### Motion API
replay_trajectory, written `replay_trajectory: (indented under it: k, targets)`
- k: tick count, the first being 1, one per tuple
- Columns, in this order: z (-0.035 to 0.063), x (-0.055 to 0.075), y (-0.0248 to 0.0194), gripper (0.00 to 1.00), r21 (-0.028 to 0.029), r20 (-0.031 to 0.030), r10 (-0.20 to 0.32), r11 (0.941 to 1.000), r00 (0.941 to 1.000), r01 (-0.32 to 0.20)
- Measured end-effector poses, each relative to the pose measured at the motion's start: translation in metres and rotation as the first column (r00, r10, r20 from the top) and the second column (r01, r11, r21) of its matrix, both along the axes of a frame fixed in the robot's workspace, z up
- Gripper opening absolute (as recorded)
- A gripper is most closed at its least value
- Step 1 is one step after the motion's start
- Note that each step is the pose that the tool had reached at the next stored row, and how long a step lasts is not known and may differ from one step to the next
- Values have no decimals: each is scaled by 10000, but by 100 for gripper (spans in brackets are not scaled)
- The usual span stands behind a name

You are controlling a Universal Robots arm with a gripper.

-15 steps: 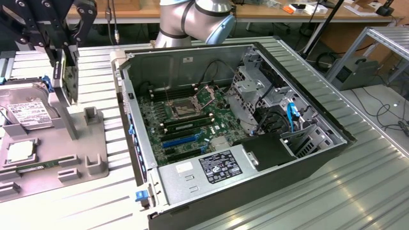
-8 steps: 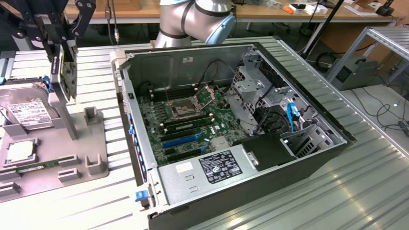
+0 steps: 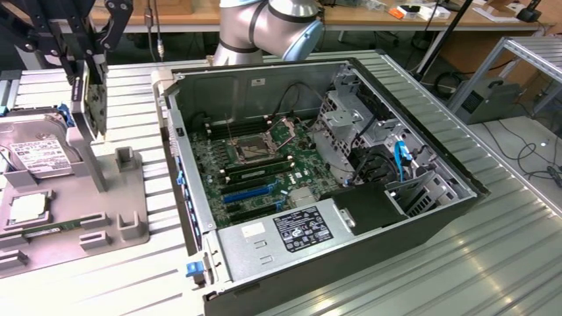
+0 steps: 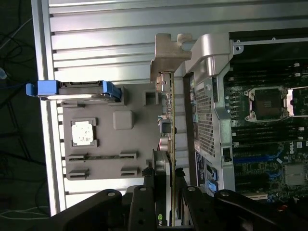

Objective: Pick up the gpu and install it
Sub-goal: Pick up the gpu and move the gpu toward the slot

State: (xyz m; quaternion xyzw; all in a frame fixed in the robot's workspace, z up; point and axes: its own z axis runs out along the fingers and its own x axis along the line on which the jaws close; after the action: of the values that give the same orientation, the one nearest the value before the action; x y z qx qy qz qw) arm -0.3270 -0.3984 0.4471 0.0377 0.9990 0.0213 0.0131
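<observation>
My gripper point(image 3: 88, 62) hangs over the grey parts tray point(image 3: 131, 197) at the exterior view's left, shut on the gpu point(image 3: 96, 105). The card stands on edge, upright below the fingers, with its lower end just over a grey holder post on the tray. In the wrist view the gpu point(image 4: 169, 139) appears edge-on between the black fingers point(image 4: 142, 204), and its silver bracket point(image 4: 168, 55) is at the far end. The gripper point(image 4: 169, 207) clamps the card from both sides. The open computer case point(image 3: 351, 191) lies beside the tray, its motherboard point(image 3: 263, 164) exposed.
On the tray lie a silver hard drive with a white label point(image 3: 35, 155) in blue rails and a square processor point(image 3: 26, 207). Blue slots point(image 3: 249, 194) show on the motherboard. The case wall point(image 4: 211, 96) stands close to the card. The arm's base point(image 3: 263, 26) is behind the case.
</observation>
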Motion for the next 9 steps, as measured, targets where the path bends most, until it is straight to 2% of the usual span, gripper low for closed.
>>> replay_trajectory:
  k: [9]
  targets:
    - [-1,190,0,27,-36,1,-2,10000,10000,2]
